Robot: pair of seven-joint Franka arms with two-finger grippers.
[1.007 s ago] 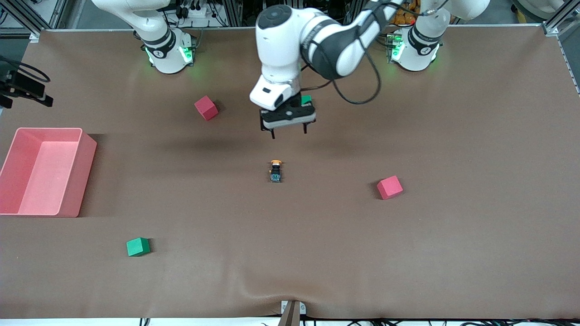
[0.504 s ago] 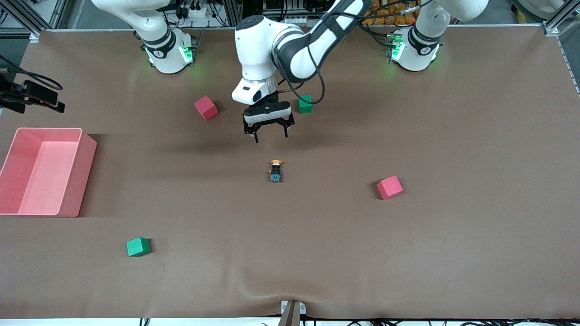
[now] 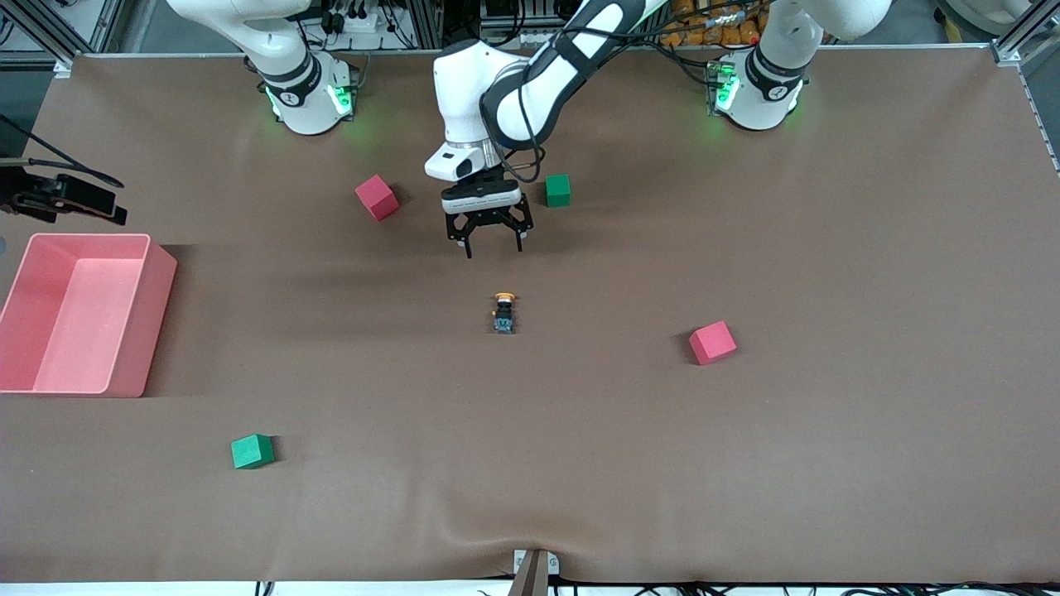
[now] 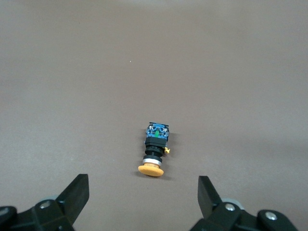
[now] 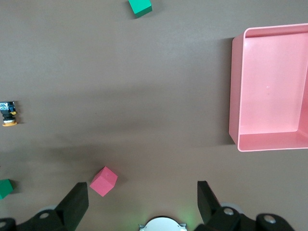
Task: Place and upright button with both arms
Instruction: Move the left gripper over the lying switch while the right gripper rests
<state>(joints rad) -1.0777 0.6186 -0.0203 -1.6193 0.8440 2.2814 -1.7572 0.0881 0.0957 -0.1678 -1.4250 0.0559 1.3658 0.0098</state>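
Left gripper (image 3: 489,246) lowered since a second ago over table farther than button (image 3: 503,313), jaws apart; button lying sideways mid-table, ungrasped; right gripper (image 5: 140,202) waiting above, jaws apart.

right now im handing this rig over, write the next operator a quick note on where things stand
Left gripper: open, holding nothing, in the air over bare table between the green cube and the small orange-capped push-button.
Right gripper: open, holding nothing, up over the table's edge at the right arm's end, near the pink plastic bin; that arm waits.
Button: on its side at mid-table, cap toward the robots' bases, untouched.
Done: nothing.
Left: grasp the button, place it and stand it upright, using both arms.
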